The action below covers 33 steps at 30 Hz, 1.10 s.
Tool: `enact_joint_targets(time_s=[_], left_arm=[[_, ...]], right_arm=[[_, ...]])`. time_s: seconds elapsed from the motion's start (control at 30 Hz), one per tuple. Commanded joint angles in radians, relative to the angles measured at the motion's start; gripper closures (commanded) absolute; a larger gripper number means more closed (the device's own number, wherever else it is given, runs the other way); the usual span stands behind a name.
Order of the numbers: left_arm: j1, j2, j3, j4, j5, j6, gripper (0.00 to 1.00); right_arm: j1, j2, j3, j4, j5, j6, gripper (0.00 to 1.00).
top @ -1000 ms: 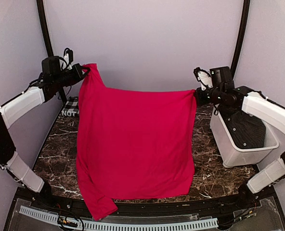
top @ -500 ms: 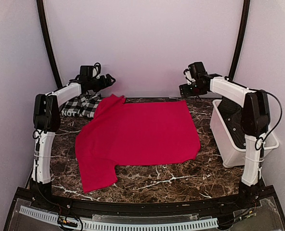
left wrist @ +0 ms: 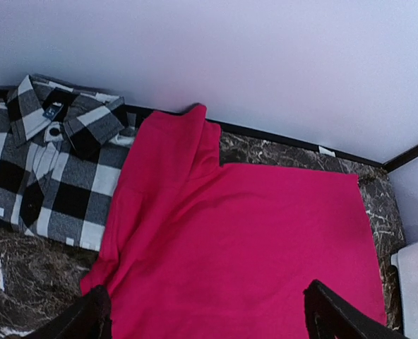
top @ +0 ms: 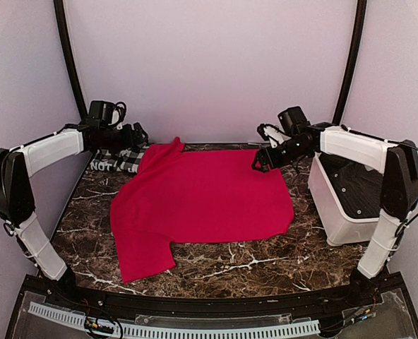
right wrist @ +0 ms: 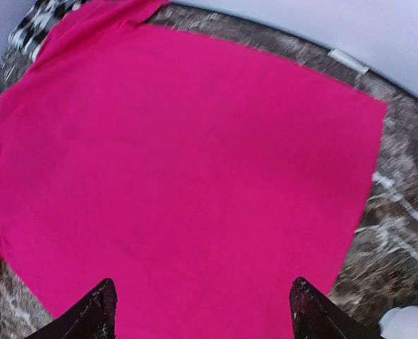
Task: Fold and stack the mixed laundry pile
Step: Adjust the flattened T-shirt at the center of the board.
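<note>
Red garment (top: 202,201): spread nearly flat across the middle of the bench (top: 230,265). One sleeve trails to 7 o'clock and a rumpled ridge stands up at 11 o'clock.
Checked garment (top: 117,157): black-and-white cloth lying compact at 10 o'clock, collar showing. The red cloth's 11 o'clock edge touches it and appears to lap over its side.
Left hand (top: 135,134): fingers apart and holding nothing, poised above the checked cloth at 10 o'clock.
Right hand (top: 260,164): fingers apart and holding nothing, above the red cloth's 1 o'clock corner.
White bin (top: 350,212): at 3 o'clock, just beside the red cloth's right edge.
Stage, as judged: the red piece is laid out but no fold has been made, and nothing is stacked.
Risk, double pick: a pinch at 11 o'clock could catch both cloths where they overlap. The checked piece would then be dragged out of shape.
Risk, crooked fold: the skewed sleeve at 7 o'clock and the ridge at 11 o'clock may be trapped inside a fold, leaving a lopsided bundle.
Risk, uneven lift: if one hand grips thin cloth poorly, that corner may slip and the sheet would collapse sideways.
Risk, collision: the right arm works near the bin wall, so a wide sweep toward 3 o'clock could knock it.
</note>
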Motion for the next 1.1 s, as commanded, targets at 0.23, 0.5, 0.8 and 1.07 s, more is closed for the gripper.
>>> enact_joint_targets(time_s=[0.23,0.5,0.8,1.07], left_arm=[[-0.440,-0.159,-0.386,0.106,0.011,0.113,0.19],[-0.808,0.137,-0.139,0.263,-0.006,0.328,0.27],[-0.940,0.540,0.331,0.186,-0.136,0.573,0.27],[-0.973,0.779,0.626,0.077,-0.197,0.625,0.27]], right_arm=[[0.047,-0.210,-0.320,0.046,-0.184,0.129,0.26],[-0.056,-0.417,-0.296,-0.058,-0.085,0.142,0.24],[-0.181,-0.534,-0.324,-0.070,-0.107,0.136,0.22],[-0.229,-0.546,-0.347,-0.065,-0.123,0.128,0.22]])
